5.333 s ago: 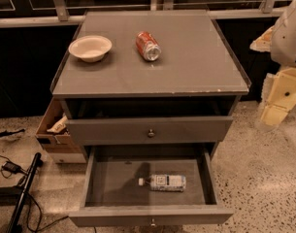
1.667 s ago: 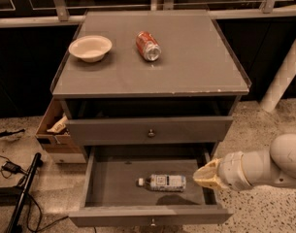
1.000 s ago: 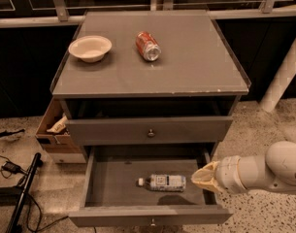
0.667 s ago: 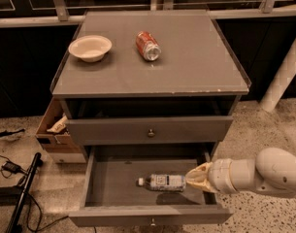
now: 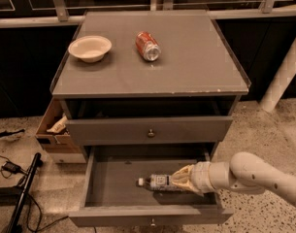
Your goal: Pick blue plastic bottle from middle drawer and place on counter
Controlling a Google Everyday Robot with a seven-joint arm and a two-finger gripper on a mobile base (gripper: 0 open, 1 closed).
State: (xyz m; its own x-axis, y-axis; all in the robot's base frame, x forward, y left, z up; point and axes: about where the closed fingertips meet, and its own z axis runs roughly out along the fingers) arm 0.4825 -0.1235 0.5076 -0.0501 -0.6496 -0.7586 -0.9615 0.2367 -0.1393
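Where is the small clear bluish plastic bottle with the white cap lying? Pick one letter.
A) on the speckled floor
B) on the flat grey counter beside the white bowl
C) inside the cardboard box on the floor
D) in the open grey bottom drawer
D: the small clear bluish plastic bottle lies on its side on the floor of the open grey bottom drawer, with the cream-coloured gripper inside the drawer at the bottle's base end.
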